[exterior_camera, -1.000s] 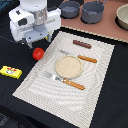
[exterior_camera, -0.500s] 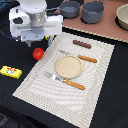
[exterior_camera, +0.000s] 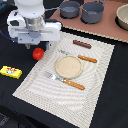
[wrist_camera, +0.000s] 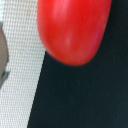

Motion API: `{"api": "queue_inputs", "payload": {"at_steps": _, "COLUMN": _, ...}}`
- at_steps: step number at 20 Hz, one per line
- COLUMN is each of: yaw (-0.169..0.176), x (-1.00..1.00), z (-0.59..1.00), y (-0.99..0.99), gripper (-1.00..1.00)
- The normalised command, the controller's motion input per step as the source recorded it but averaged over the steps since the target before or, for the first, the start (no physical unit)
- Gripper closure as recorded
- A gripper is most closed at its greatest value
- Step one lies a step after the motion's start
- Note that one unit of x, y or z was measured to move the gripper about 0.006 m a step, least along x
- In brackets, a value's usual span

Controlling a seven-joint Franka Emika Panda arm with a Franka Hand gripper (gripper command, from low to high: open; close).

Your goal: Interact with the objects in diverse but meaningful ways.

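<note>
Arm hung over the tomato (exterior_camera: 38, 53) at the mat (exterior_camera: 95, 95) edge.
Tomato sat on dark table (exterior_camera: 112, 90), just off the striped mat; wrist view showed it close up. Gripper (exterior_camera: 36, 46) fingers were open, not holding anything. Yellow packet (exterior_camera: 10, 72) lay apart nearby.

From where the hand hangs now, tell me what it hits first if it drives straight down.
Most likely the red tomato, which fills the wrist view just ahead of the hand, with the black tabletop beneath it. Depth is unclear.
</note>
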Motion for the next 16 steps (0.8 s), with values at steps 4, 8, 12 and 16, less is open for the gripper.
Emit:
{"api": "queue_inputs", "payload": {"at_steps": 4, "yaw": -0.058, "x": 0.00, "z": -0.26, "y": -0.12, "gripper": -1.00}}
{"api": "queue_inputs", "payload": {"at_steps": 8, "yaw": -0.025, "x": 0.11, "z": -0.25, "y": -0.01, "gripper": -1.00}}
{"api": "queue_inputs", "payload": {"at_steps": 12, "yaw": -0.024, "x": 0.14, "z": -0.22, "y": 0.00, "gripper": -1.00}}
{"api": "queue_inputs", "payload": {"at_steps": 16, "yaw": -0.024, "x": 0.14, "z": -0.20, "y": 0.00, "gripper": 1.00}}
